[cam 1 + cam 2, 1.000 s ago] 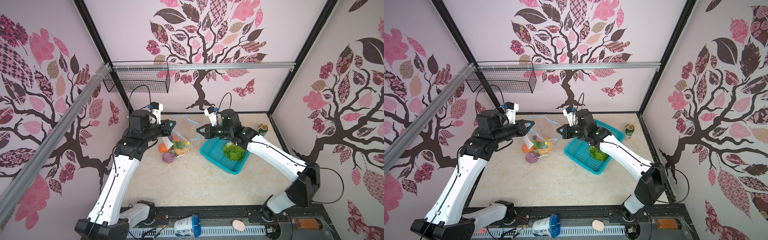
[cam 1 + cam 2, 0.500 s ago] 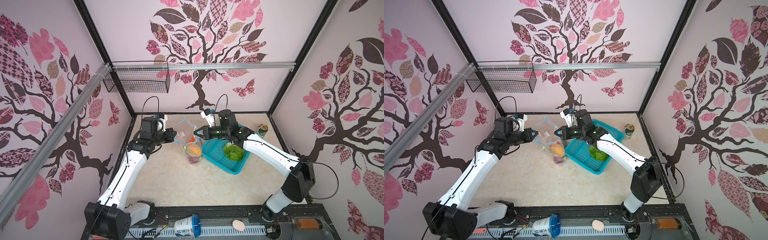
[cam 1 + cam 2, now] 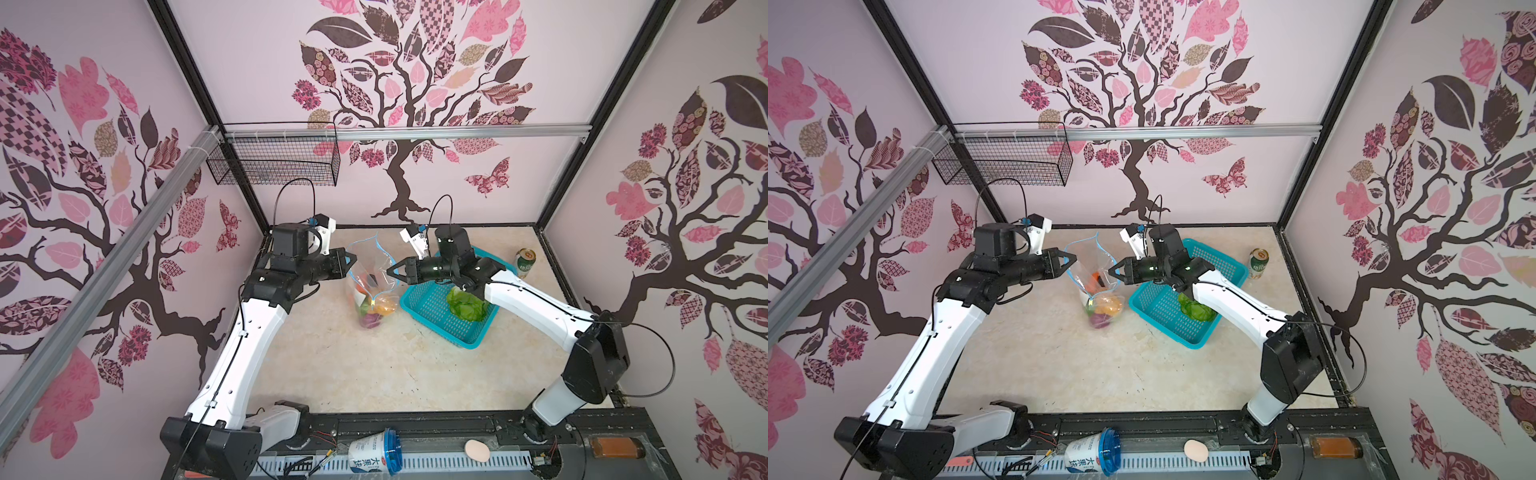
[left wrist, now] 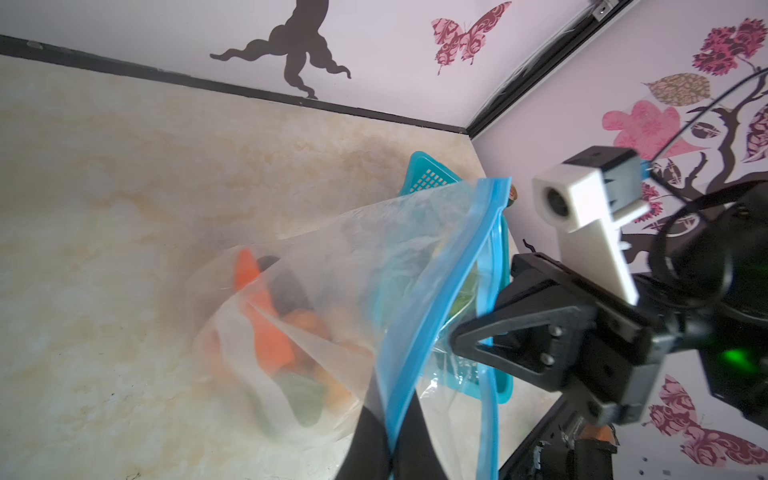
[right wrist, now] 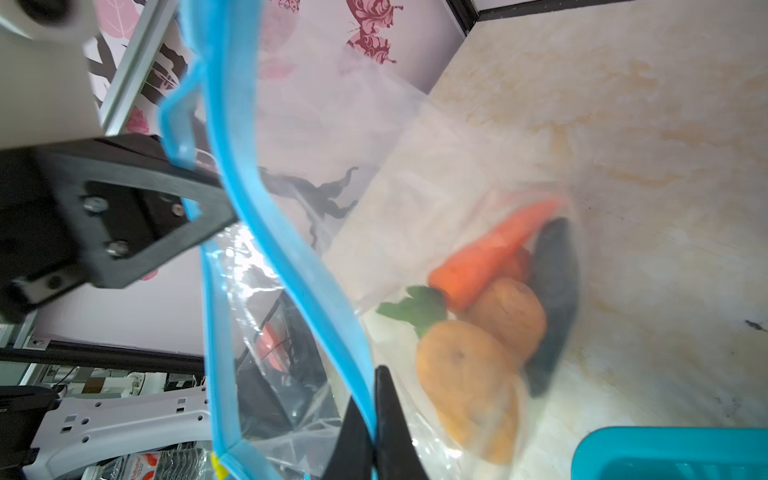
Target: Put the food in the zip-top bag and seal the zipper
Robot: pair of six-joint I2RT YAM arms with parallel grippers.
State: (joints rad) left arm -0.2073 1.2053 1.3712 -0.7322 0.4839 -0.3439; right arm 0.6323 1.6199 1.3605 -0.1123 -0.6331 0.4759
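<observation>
Over the last second the arms have drawn the zip-top bag (image 3: pixel 368 259) upright beside the teal basket (image 3: pixel 428 309). The food (image 3: pixel 376 309) inside now sags at its near end. Farther back, the left gripper (image 3: pixel 352 260) and right gripper (image 3: pixel 390 272) each pinch the zipper (image 4: pixel 419 328), spreading the mouth. To the right, the cabbage (image 3: pixel 465 305) still lies in the basket, so the bag looks ready to take it.

White shells and black joints made up the left arm (image 3: pixel 249 345) and right arm (image 3: pixel 536 303). Thin black cables (image 3: pixel 296 179) looped above white camera mounts (image 4: pixel 582 199). The right gripper (image 3: pixel 388 272) showed black triangular fingers (image 4: pixel 552 345), silver screws (image 4: pixel 556 331), a green light (image 4: pixel 735 357) behind.
</observation>
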